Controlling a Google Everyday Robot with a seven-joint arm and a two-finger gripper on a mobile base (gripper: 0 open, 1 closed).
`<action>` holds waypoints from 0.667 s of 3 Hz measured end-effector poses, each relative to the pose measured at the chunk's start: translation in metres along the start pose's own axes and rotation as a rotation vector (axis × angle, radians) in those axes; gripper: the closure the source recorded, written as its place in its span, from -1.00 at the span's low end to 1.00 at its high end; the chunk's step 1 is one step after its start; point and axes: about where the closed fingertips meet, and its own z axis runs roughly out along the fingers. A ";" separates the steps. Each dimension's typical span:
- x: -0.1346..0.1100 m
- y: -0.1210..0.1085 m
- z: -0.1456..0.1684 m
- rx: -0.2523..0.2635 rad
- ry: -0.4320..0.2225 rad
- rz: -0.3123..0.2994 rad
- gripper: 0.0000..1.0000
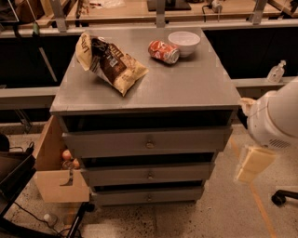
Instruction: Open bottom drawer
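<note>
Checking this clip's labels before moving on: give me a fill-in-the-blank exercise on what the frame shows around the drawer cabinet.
1. The gripper hangs off the picture's ___ side of the cabinet, touching no drawer.
2. The bottom drawer is the lowest of ___ drawers.
3. On top, the red can lies between the chip bag and a white ___.
Missing words: right; three; bowl.

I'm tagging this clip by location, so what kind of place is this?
Probably a robotics lab or workshop. Long workbenches run behind, a grey three-drawer cabinet stands alone on a speckled floor, and the robot's gripper hangs right of the cabinet, apart from the bottom drawer.
</note>
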 end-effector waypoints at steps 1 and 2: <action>0.022 0.031 0.074 -0.033 0.003 -0.004 -1.00; 0.034 0.059 0.142 -0.038 0.004 -0.025 -1.00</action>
